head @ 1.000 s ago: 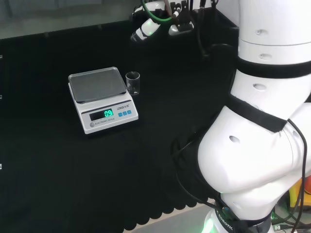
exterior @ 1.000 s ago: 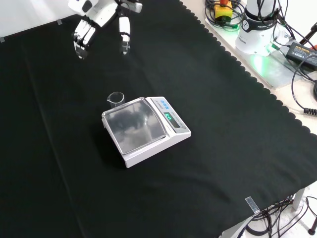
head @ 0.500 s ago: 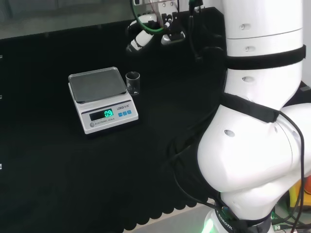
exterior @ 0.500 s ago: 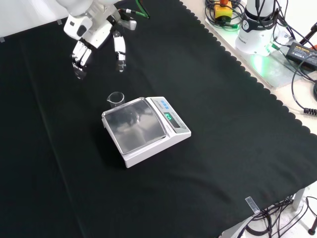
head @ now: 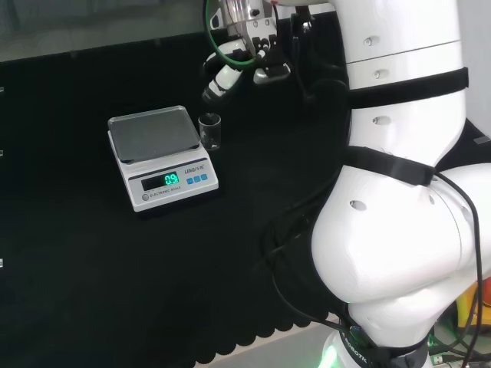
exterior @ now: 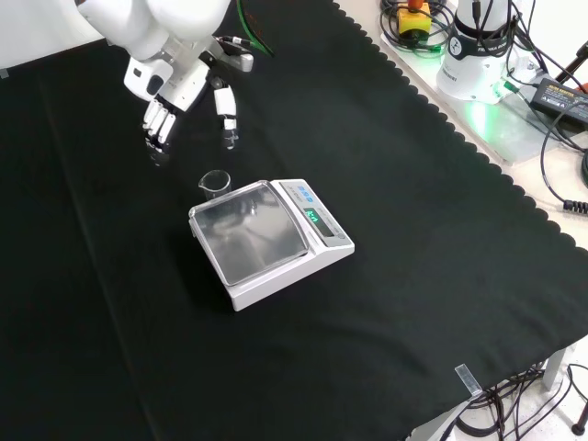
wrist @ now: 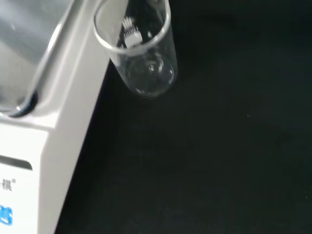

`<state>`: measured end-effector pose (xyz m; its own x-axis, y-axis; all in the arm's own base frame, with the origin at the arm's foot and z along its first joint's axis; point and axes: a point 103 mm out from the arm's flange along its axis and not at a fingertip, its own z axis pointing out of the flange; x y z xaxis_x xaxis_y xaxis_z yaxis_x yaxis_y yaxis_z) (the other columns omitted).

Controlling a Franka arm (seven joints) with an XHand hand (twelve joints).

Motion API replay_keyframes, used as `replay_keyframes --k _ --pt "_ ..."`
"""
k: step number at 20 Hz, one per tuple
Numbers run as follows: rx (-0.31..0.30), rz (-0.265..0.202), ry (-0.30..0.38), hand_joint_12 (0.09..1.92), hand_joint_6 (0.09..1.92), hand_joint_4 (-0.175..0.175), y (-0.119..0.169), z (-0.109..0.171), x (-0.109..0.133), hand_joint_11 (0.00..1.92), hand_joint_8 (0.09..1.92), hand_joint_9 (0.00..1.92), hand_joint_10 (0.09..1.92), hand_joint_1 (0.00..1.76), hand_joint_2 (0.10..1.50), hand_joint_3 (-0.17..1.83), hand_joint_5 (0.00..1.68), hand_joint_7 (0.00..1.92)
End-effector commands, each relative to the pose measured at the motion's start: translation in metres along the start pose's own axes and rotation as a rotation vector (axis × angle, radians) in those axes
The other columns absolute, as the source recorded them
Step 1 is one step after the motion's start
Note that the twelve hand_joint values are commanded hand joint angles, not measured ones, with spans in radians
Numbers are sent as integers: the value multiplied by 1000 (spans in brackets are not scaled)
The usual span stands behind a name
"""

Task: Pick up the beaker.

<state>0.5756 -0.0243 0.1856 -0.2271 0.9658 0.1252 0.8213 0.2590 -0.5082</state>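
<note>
A small clear glass beaker [head: 210, 131] stands upright on the black cloth, close against the right side of the white scale [head: 159, 156] in the head view. The front view has the beaker [exterior: 214, 183] at the scale's [exterior: 269, 241] far left corner. It looks empty in the wrist view, where the beaker [wrist: 141, 53] stands beside the scale's white body [wrist: 63, 122]. The hand [exterior: 184, 96] hangs above and beyond the beaker, fingers and thumb straight and spread, holding nothing. In the head view the hand [head: 230, 73] is up and to the right of the beaker.
The scale's display is lit green. The arm's big white links [head: 399, 199] take up the head view's right. In the front view, cables, a box with a red button [exterior: 413, 16] and the arm's base [exterior: 478, 46] lie past the cloth's scalloped edge at the top right.
The hand has come down and closer to the beaker, still open. Beaker and scale have not moved.
</note>
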Motion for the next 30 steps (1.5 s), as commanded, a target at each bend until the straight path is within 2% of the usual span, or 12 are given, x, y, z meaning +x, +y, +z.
replay_keyframes --k 1,18,20,30 --pt "34 7 -8 1456 87 -68 0 13 -2 231 805 1 970 605 837 103 221 16" --pt "85 -12 -44 1450 87 -72 8 33 6 236 807 1 973 709 805 95 200 12" --pt "89 -38 -57 1449 87 -72 10 34 9 239 808 2 974 716 803 96 200 12" --pt "91 2 -90 1435 87 -75 23 55 20 270 817 26 976 725 794 104 205 31"
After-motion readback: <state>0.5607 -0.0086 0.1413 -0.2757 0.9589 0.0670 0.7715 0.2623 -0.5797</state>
